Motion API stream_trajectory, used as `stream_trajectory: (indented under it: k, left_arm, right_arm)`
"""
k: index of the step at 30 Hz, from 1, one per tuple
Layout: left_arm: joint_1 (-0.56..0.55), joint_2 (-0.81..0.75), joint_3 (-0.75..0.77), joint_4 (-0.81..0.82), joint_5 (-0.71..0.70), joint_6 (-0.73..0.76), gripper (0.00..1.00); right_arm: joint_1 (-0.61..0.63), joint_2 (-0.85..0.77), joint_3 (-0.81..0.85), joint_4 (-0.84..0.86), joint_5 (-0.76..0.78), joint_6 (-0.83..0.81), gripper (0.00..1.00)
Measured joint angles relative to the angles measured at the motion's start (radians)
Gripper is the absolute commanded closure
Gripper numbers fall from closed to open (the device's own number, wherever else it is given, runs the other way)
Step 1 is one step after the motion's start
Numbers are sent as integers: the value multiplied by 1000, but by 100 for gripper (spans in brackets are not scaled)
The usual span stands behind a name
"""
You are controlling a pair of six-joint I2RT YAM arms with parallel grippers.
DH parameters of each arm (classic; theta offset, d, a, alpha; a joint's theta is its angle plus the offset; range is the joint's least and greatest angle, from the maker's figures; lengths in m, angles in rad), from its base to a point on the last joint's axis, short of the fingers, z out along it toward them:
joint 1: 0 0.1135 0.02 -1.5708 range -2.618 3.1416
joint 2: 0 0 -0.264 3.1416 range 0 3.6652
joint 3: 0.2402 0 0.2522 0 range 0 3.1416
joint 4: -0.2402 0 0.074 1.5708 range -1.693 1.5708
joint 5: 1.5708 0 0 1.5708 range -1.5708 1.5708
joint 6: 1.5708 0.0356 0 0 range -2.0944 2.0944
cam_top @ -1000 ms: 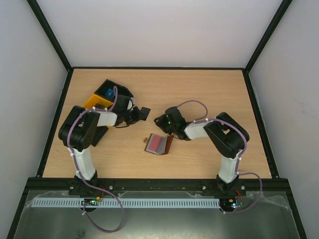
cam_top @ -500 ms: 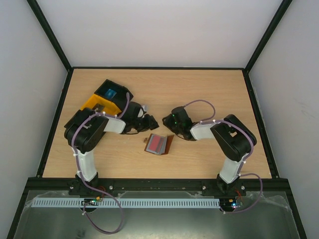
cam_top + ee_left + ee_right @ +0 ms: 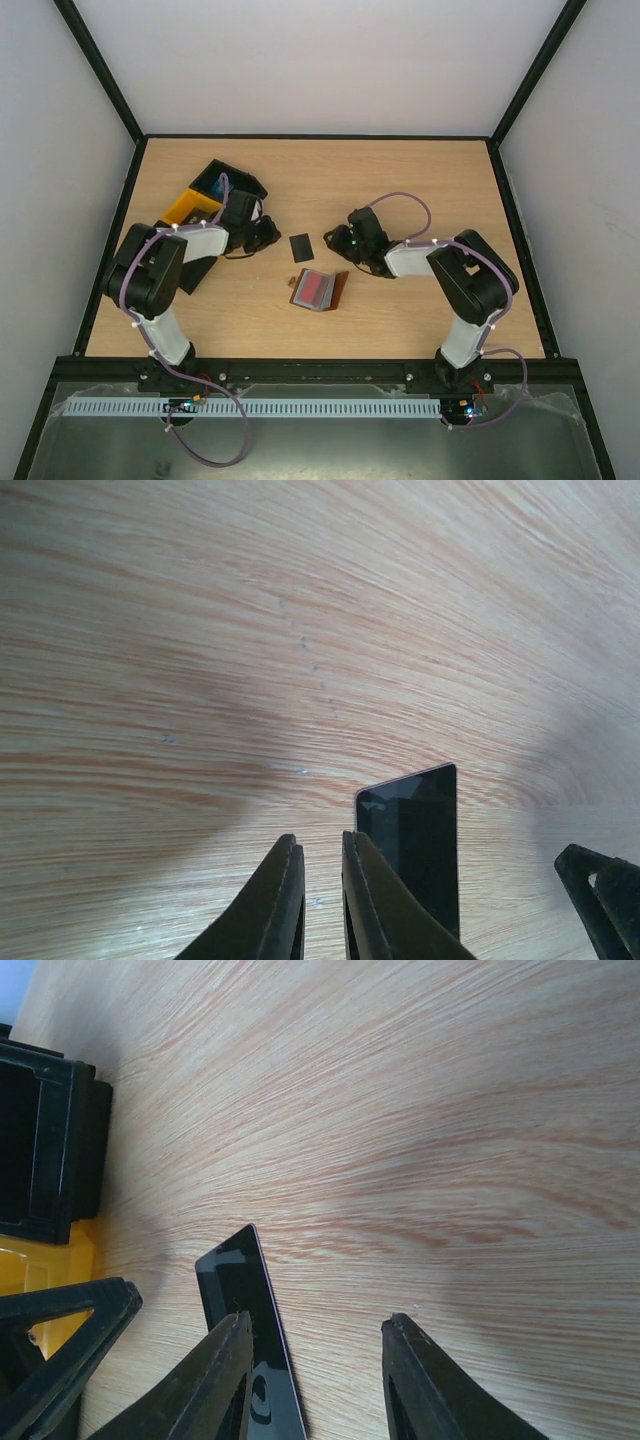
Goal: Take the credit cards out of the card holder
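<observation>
**Table** [image 3: 420, 180]: wood-grain top, both arms reaching in from the near edge.

**Far-left corner area:** a yellow bin [image 3: 185, 207] and a black bin [image 3: 236, 180] stand against each other, the black one nearer the far edge.

**Left gripper** [image 3: 270, 236]: positioned just right of the bins, low over the table. In the wrist view its fingers [image 3: 285, 900] are barely parted. A thin slit of bare wood shows between them and nothing is in it. It holds nothing.

**Dark grey card** [image 3: 300, 246]: lies flat on the table near its middle, between the two grippers and just beside each. Neither gripper has it clamped. Its long sides run roughly from the near edge towards the far edge.

**Card holder** [image 3: 336, 288]: lies opened out on the table, on the near-edge side of the dark grey card and apart from it. No gripper touches it.

**Red card** [image 3: 313, 288]: shows on the left leaf of the card holder. Whether it sits in a pocket or lies loose on top cannot be told.

**Right gripper** [image 3: 333, 240]: just right of the dark grey card, low over the table. Its fingers [image 3: 420, 1380] stand moderately spread with bare wood between them. In the wrist view one finger overlaps the edge of the dark grey card, but the card is not pinched.
</observation>
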Motion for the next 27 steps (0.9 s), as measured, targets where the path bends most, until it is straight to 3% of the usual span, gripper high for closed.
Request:
stream_trajectory:
  k: [5,20,27]
  left_arm:
    - [5,11,0,-12,9,22,97]
    - [-33,74,-63,159,85,-17,97]
    - [-41,73,-128,283,95,-47,97]
  right_arm:
    - [11,33,8,0,-18,6,64]
    - [122,145,142,-25,-20,43,64]
    - [119,155,105,81,-40,130,64]
